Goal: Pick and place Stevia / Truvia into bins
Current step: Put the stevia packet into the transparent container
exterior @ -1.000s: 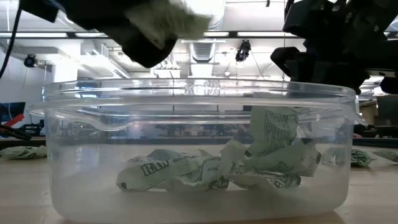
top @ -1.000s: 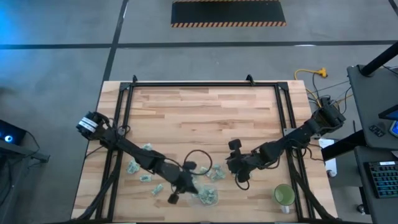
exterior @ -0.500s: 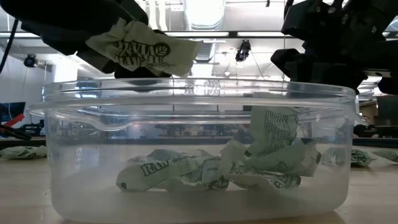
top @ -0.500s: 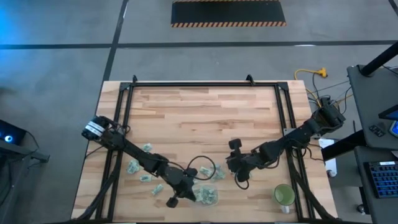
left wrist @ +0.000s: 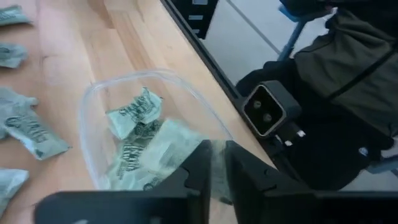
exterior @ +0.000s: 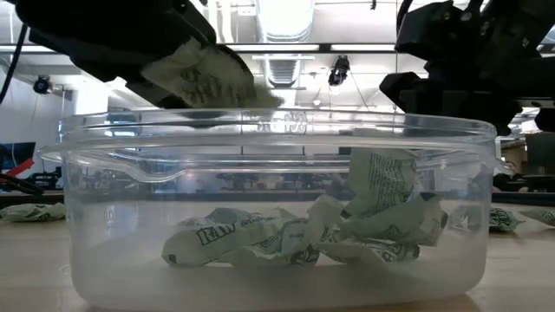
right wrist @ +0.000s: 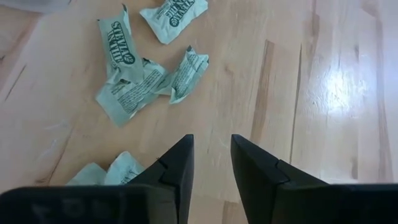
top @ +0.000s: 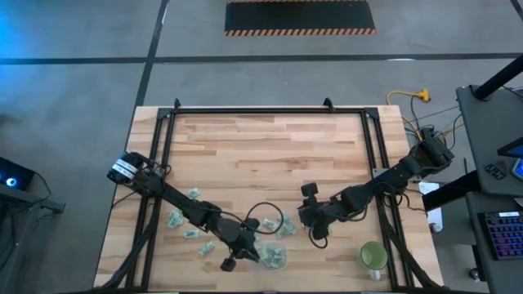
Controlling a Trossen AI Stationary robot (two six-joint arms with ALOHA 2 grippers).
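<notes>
The bin [top: 276, 260], a clear shallow tub, stands near the table's front edge with several pale green Stevia sachets [exterior: 286, 238] lying on its floor. My left gripper [exterior: 186, 69] hangs over the tub's left part, shut on one more sachet [exterior: 208, 78] just above the rim. More sachets lie flat on the wood left of the tub [top: 176, 219] and beside it [right wrist: 127, 81]. My right gripper [right wrist: 211, 162] stands open over bare wood to the right of the tub [top: 317, 235], with nothing between its fingers. My left gripper pinches the sachet by its upper end [exterior: 178, 74] between its two fingers, which come slanting down from the table's left. The sachet is clear of the table and slants down from the fingers. Its free end [exterior: 256, 100] hangs at about the tub's rim.
A round green cup [top: 373, 256] stands at the table's front right. A black frame [top: 167, 131] runs along the table's left, far and right sides. The far half of the wooden top [top: 270, 147] is bare.
My left gripper has come down toward the tub with the sachet. The sachet, high above the rim a second ago, now sits just over it and has tipped from nearly level to slanting down.
</notes>
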